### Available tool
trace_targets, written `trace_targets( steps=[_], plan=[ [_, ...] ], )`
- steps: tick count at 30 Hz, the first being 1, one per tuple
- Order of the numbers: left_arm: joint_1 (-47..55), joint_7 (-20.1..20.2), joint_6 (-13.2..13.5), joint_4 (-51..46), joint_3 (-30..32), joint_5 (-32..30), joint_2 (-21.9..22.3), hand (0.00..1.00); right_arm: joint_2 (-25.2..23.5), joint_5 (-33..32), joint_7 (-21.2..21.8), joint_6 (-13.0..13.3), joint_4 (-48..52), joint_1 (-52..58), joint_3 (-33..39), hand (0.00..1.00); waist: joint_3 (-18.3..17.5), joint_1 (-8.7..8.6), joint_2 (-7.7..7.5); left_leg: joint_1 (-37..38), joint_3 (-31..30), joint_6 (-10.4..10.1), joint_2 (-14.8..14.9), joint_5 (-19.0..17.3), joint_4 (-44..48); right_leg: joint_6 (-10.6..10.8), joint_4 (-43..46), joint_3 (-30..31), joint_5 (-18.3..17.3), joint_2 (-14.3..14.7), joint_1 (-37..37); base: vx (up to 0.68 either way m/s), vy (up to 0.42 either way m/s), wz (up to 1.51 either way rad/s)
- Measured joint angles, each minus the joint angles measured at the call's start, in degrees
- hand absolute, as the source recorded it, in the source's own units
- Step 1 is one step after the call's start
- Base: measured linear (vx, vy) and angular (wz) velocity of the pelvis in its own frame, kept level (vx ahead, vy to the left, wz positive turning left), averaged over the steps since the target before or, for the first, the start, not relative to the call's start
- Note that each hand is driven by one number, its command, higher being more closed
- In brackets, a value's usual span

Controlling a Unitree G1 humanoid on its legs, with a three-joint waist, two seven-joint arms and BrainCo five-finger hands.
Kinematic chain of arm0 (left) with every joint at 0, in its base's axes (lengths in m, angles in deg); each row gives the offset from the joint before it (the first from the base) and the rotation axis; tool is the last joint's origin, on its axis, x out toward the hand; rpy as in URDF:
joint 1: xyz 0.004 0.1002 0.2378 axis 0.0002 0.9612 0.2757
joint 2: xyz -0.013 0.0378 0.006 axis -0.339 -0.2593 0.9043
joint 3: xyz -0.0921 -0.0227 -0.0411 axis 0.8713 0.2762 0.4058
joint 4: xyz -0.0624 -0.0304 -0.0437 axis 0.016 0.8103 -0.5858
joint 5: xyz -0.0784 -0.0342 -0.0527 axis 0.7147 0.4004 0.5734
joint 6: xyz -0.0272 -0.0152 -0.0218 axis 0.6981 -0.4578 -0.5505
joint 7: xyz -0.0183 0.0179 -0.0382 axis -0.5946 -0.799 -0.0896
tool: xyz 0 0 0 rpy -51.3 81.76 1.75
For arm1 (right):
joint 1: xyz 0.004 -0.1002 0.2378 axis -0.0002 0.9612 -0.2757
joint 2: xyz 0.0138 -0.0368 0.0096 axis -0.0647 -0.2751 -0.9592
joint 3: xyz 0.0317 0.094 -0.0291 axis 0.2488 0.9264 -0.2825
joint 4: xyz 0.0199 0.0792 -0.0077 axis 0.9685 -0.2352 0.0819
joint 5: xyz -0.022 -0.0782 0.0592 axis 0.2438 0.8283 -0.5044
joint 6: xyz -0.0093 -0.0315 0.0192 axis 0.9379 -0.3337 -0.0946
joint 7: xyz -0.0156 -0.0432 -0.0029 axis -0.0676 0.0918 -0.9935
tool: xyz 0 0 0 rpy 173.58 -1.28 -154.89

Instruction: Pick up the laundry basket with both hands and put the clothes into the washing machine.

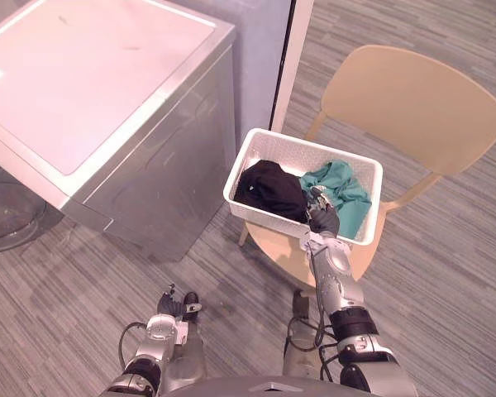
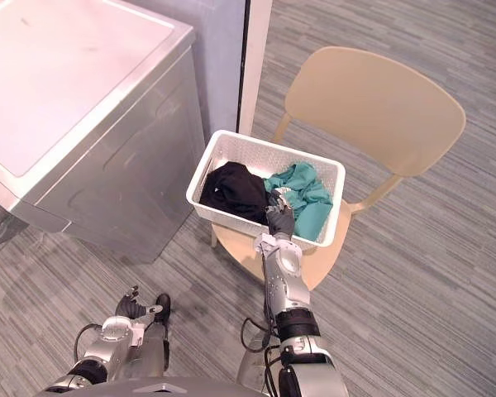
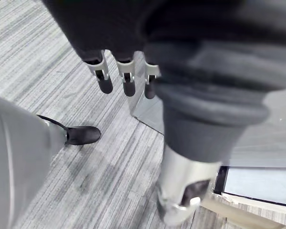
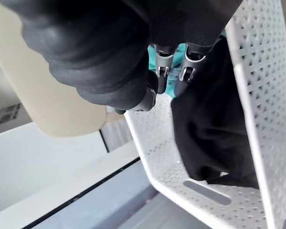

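A white perforated laundry basket stands on the seat of a beige wooden chair. Inside lie a black garment on the left and a teal garment on the right. My right hand reaches over the basket's near rim, its fingers down in the clothes, gripping the teal garment. My left hand hangs low by the floor at the lower left, its fingers straight and empty. The silver washing machine stands to the left of the chair.
The machine's round translucent door hangs open at the far left. A white upright panel rises between machine and chair. Grey striped carpet spreads around the chair.
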Motion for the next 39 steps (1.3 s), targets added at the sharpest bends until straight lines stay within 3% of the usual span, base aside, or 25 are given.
trace_targets(
  steps=[17, 18, 33, 39],
  plan=[
    [5.5, 1.9, -1.0, 1.3, 1.5, -0.5, 0.2, 0.0, -1.0, -2.2, -0.4, 1.4, 2.4, 5.2, 2.7, 1.0, -7.3, 0.02, 0.17, 5.7, 0.5, 0.2, 0.1, -2.0, -0.1, 0.8, -2.3, -1.0, -1.1, -0.1, 6.7, 0.0, 0.0, -0.01],
    [5.7, 1.9, -1.0, 1.3, 1.5, -0.5, 0.2, 0.0, -1.1, -2.2, -0.4, 1.4, 2.4, 5.6, 3.0, 0.0, -7.5, -0.02, 0.19, 5.8, 0.6, 0.2, 0.1, -2.0, -0.1, 0.8, -2.3, -1.0, -1.1, -0.1, 6.9, 0.0, 0.0, 0.0],
    [6.4, 2.1, -1.1, 3.6, 2.2, -3.8, 0.3, 0.0, -1.6, -1.0, 0.1, 0.8, 2.1, 16.8, 7.3, 0.0, -9.9, -1.06, -0.06, 8.4, 2.6, -0.1, 0.2, -3.5, 0.2, 0.5, -2.8, 0.4, -1.4, 0.0, 8.6, -0.01, -0.003, -0.06],
    [6.6, 2.4, -1.2, 4.7, 3.4, -5.0, 0.3, 0.0, -2.7, 1.3, 1.4, 0.3, -3.1, 23.0, 9.2, 0.0, -9.9, -2.38, -0.33, 11.2, 4.7, 0.3, 0.6, -5.4, 2.3, 0.5, -2.4, 2.4, -1.5, 0.4, 10.6, -0.01, -0.001, -0.22]
  ],
)
